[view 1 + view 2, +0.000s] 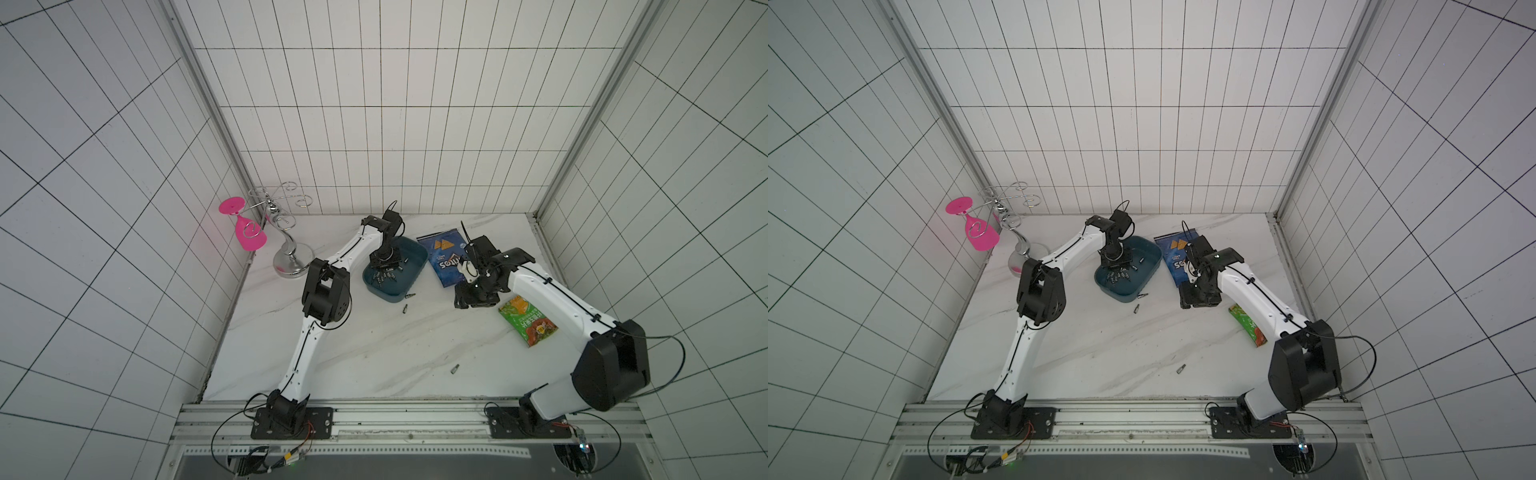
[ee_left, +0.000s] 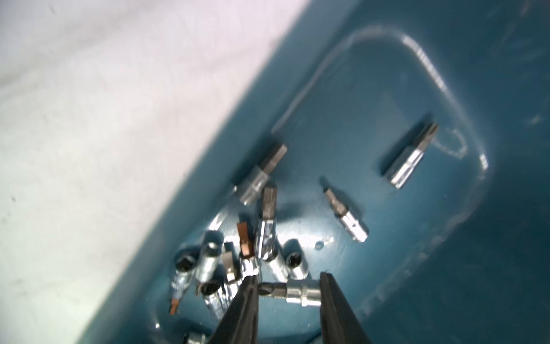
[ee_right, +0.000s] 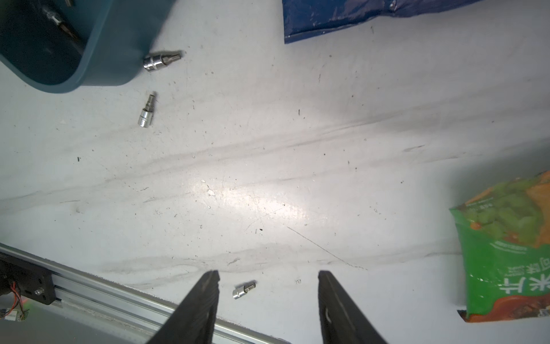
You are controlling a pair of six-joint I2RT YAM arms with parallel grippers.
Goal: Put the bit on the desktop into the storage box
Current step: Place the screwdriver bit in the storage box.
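Marbled white desktop (image 1: 374, 353) between tiled walls: drop-off over the storage box (image 1: 423, 259).
Left gripper (image 2: 288, 276) down inside the box, clamped end to end on a bit (image 2: 293, 293) just above the pile; best to part the jaws gently, then lift straight up clear of the rim. Right gripper (image 3: 268, 277) parted, empty, over the desktop; three loose bits (image 3: 146, 110) left there, two just beside the box.
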